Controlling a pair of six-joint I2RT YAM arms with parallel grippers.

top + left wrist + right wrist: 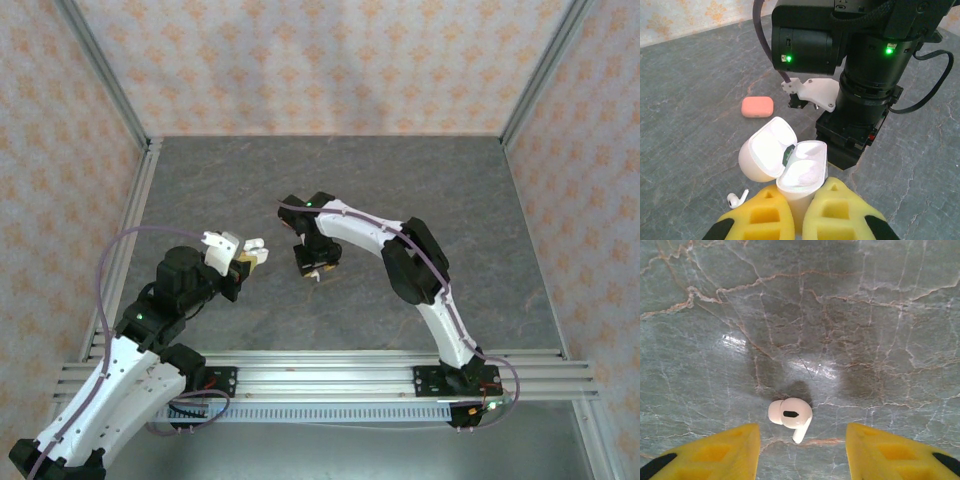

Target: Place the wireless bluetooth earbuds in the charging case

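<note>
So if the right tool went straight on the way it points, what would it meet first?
Most likely the white earbud, which lies on the table just ahead of the right tool, centred between its open fingers. How far ahead is hard to judge.

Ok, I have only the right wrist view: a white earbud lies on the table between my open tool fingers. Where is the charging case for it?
Observer: The left tool holds a white case, with its lid open.
Operator: Is it far from my tool?
Observer: In the top view the right tool is to the right of it, near the middle of the table, not touching.
Operator: Is there any other case?
Observer: Yes, a closed pink case lies on the table beyond the white one.
</note>
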